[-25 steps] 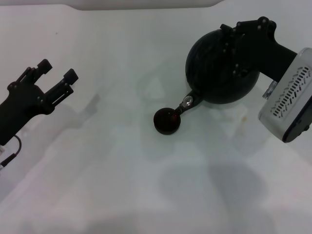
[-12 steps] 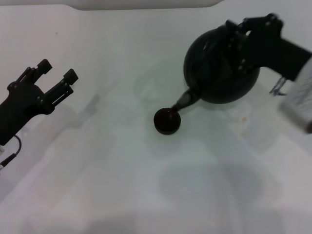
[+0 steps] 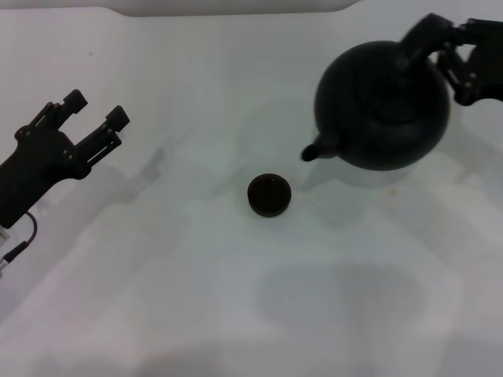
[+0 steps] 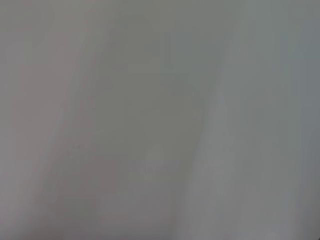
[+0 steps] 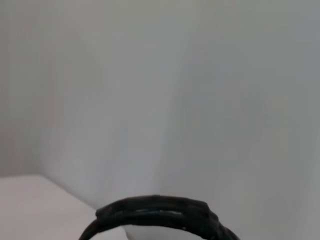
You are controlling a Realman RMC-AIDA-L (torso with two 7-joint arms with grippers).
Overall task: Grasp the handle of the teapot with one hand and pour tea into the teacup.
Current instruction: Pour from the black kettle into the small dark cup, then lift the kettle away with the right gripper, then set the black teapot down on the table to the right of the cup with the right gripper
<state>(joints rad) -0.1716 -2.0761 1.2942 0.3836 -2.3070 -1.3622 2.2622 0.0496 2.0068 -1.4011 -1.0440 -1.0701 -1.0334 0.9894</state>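
The matte-black teapot (image 3: 383, 106) is at the right in the head view, upright, its short spout (image 3: 314, 151) aimed down-left toward the teacup. The small dark teacup (image 3: 269, 194) stands on the white table (image 3: 196, 259), apart from the spout. My right gripper (image 3: 446, 49) comes in from the right edge and is shut on the teapot's arched handle (image 3: 420, 35). Part of that black handle (image 5: 160, 212) shows in the right wrist view. At the far left, my left gripper (image 3: 97, 107) is open and holds nothing.
A thin cable (image 3: 20, 239) hangs under the left arm at the left edge. The table's far edge (image 3: 236, 9) runs along the top. The left wrist view shows only plain pale surface.
The teapot was tilted with its spout over the teacup. It has since swung back upright and moved right and away from the cup, together with the right gripper. The left arm barely moved.
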